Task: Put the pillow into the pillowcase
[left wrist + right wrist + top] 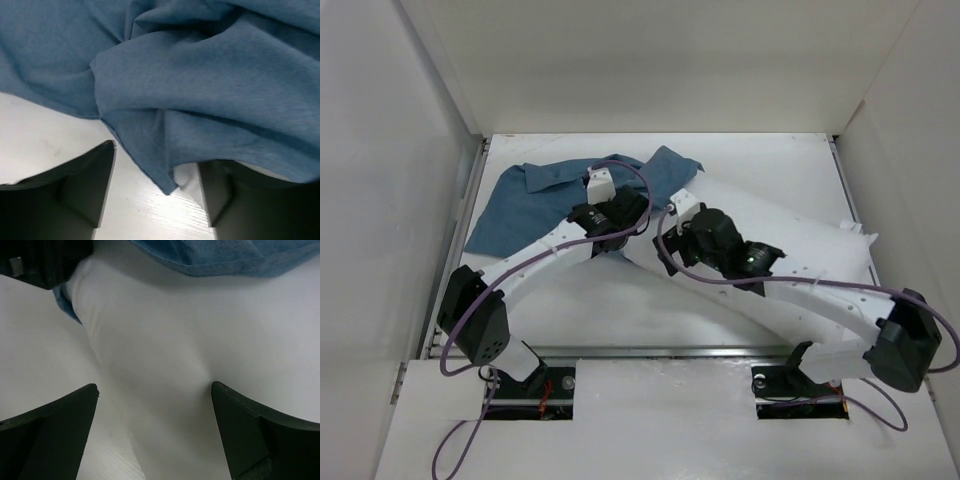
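Slate-blue pillowcase (520, 205) far-left on desk (770, 160), loose corner between left fingers (90, 180), spread, not clamped. White pillow (790, 240) diagonal, long axis centre to right, far end partly in pillowcase. Right fingers (55, 415) wide apart astride that end.

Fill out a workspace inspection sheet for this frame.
Surface: white table, no marks seen.
Job's things: pillowcase crumpled at far left; pillow lying centre to right, one end partly inside it.
Clutter: nothing seen.
Grippers: left gripper open over a pillowcase corner; right gripper open over the pillow.
Cables: purple cables looped along both arms.
Surroundings: white enclosure walls on three sides.
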